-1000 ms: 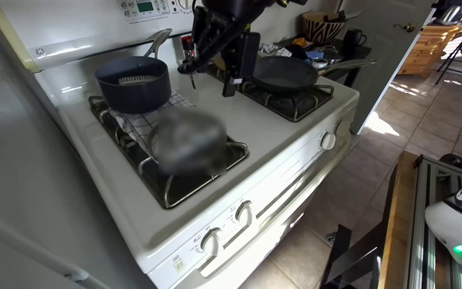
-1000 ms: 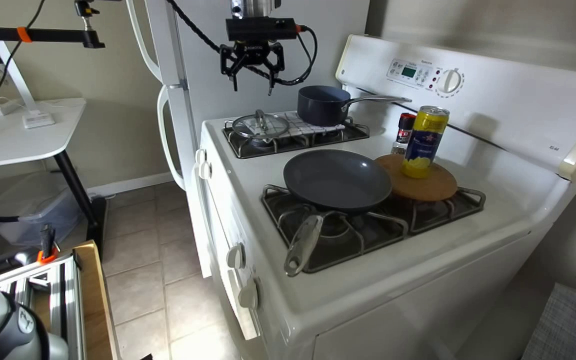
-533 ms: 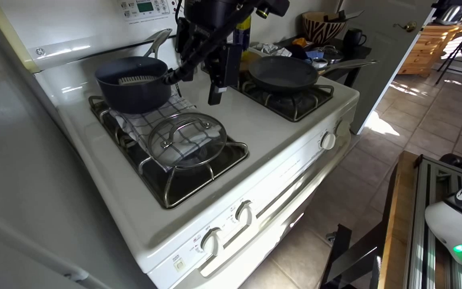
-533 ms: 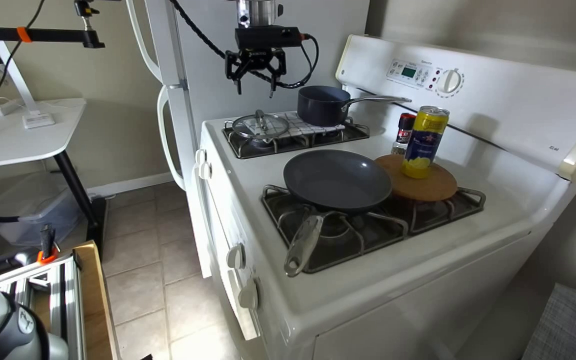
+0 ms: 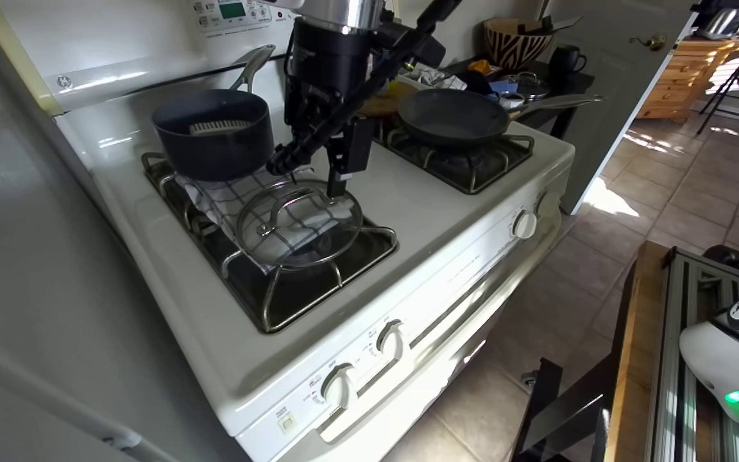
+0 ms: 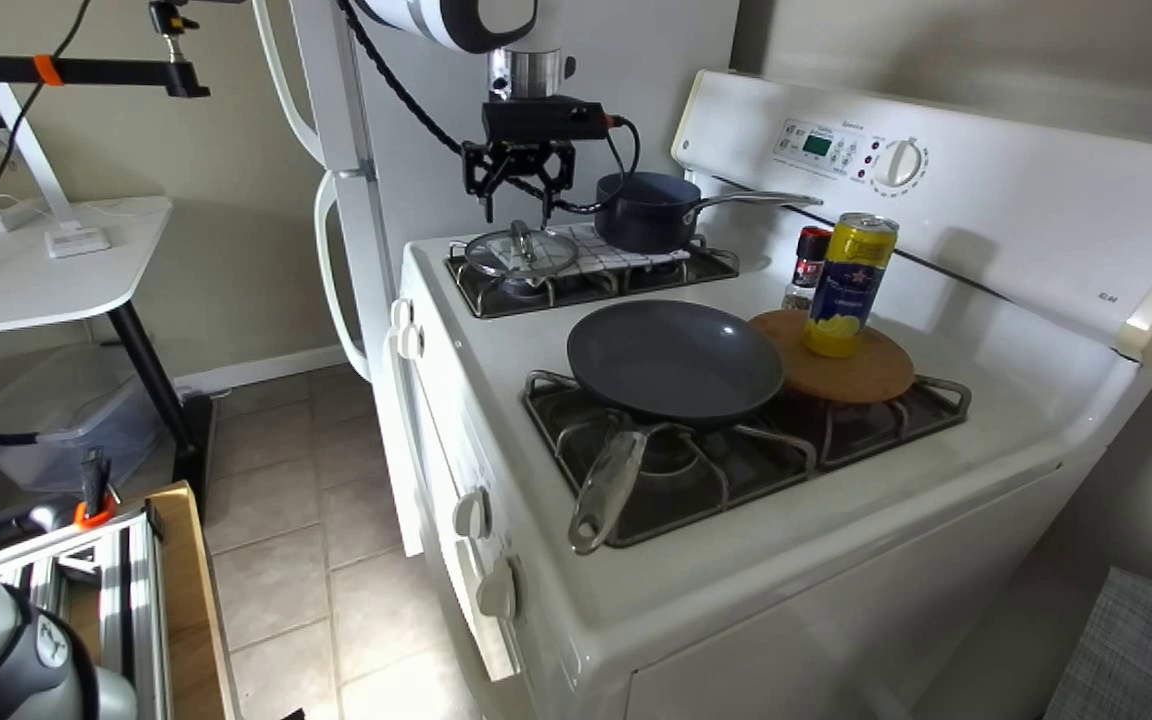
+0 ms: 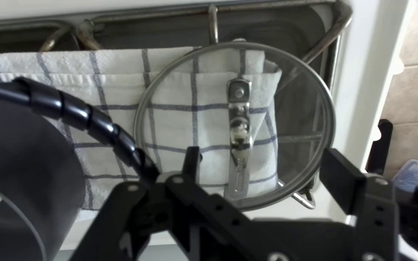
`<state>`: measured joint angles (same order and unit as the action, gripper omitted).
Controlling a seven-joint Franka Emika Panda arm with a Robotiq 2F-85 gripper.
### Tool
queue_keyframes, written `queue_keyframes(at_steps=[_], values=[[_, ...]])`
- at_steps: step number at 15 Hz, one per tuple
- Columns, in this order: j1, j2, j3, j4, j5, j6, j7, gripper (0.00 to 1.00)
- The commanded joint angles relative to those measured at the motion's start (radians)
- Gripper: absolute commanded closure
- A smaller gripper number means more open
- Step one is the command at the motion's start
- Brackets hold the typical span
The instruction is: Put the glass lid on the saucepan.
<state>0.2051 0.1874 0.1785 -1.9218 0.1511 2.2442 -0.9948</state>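
The glass lid point(image 5: 299, 231) has a thin metal rim and a silvery arched handle. It lies handle up on a checked towel over the stove's burner grate, also visible in the other views point(image 6: 506, 258) point(image 7: 240, 127). The dark saucepan point(image 5: 215, 151) stands upright beside it on the towel, uncovered, its long silvery handle pointing toward the stove's back panel; it shows in both exterior views point(image 6: 636, 220) and partly in the wrist view point(image 7: 20, 174). My gripper point(image 5: 315, 183) is open and empty, pointing down just above the lid point(image 6: 517, 217). In the wrist view its fingers point(image 7: 261, 156) stand wide apart, either side of the handle's line.
A dark frying pan point(image 6: 676, 360) sits on another grate, its handle over the stove's front. A yellow-blue can point(image 6: 848, 285) stands on a round wooden board point(image 6: 881, 370) beside a red-capped bottle point(image 6: 806, 268). A black cable point(image 7: 82, 112) runs along the gripper near the saucepan.
My gripper has come down toward the lid, moving slightly right in an exterior view. The fingers stay open. The lid and saucepan have not moved.
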Motion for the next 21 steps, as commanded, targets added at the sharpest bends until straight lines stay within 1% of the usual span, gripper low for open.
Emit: queue_keyframes(at_steps=[1,2,3,4,5,6,9,10,11,12,14,15,16,18,19,21], values=[[-0.027,0.023,0.028,-0.003,0.019,0.025,-0.008,0.25],[-0.029,0.027,0.032,-0.001,0.021,0.031,-0.01,0.27],[-0.03,0.033,0.038,0.003,0.023,0.033,-0.011,0.34],[-0.029,0.038,0.043,0.008,0.02,0.029,-0.01,0.45],[-0.027,0.043,0.047,0.012,0.016,0.027,-0.008,0.5],[-0.026,0.048,0.052,0.017,0.012,0.025,-0.006,0.58],[-0.021,0.062,0.06,0.026,-0.003,0.04,0.006,0.6],[-0.021,0.065,0.06,0.027,-0.009,0.049,0.012,0.57],[-0.02,0.064,0.059,0.025,-0.019,0.062,0.02,0.47],[-0.021,0.066,0.06,0.025,-0.02,0.072,0.02,0.44],[-0.022,0.07,0.06,0.026,-0.026,0.091,0.025,0.42],[-0.023,0.073,0.06,0.028,-0.029,0.095,0.027,0.45],[-0.023,0.075,0.06,0.03,-0.031,0.095,0.029,0.62],[-0.022,0.081,0.061,0.035,-0.037,0.087,0.033,0.74],[-0.022,0.083,0.061,0.037,-0.04,0.086,0.035,0.85],[-0.021,0.09,0.062,0.041,-0.044,0.086,0.037,1.0]])
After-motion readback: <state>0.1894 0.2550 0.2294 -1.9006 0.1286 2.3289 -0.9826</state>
